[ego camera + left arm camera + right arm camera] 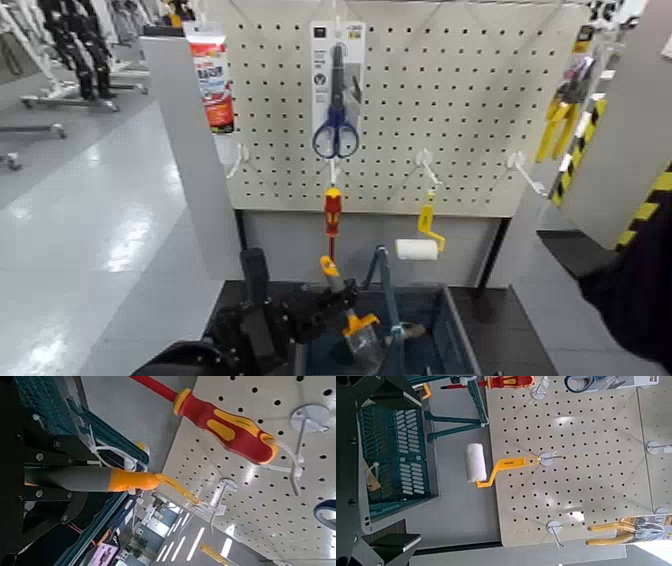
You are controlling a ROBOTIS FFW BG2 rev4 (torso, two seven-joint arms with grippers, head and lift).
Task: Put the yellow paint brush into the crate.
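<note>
1. The brush [352, 325] is held by the left tool [335, 305] at the lower centre of the head view, handle up and tilted, grey bristles down over the crate's [455, 325] near-left part.
2. In the left wrist view the brush [119, 479] is seen clamped between the dark fingers [47, 459] of the left tool [47, 477]; the tool is pinched on the grey handle, w/ its orange end sticking out past the fingertips.
3. The crate is seen below the pegboard [460, 110], its bar handle [385, 285] raised. Whether the bristles touch the crate floor cannot be told.
4. The right tool is not seen in the head view; only a dark part of the right arm [640, 290] shows at the right edge. From the right wrist view, its tool is spread.
5. On the pegboard: scissors [337, 95] in a pack at top centre, a red/yellow screwdriver [332, 215] hung below them, a yellow-handled roller [420, 243] to its right, just above the crate.
6. A tube [212, 80] w/ red and white label is hung on the grey post left of the board.
7. Yellow pliers [625, 530] are seen on a hook in the right wrist view, near the board edge.
</note>
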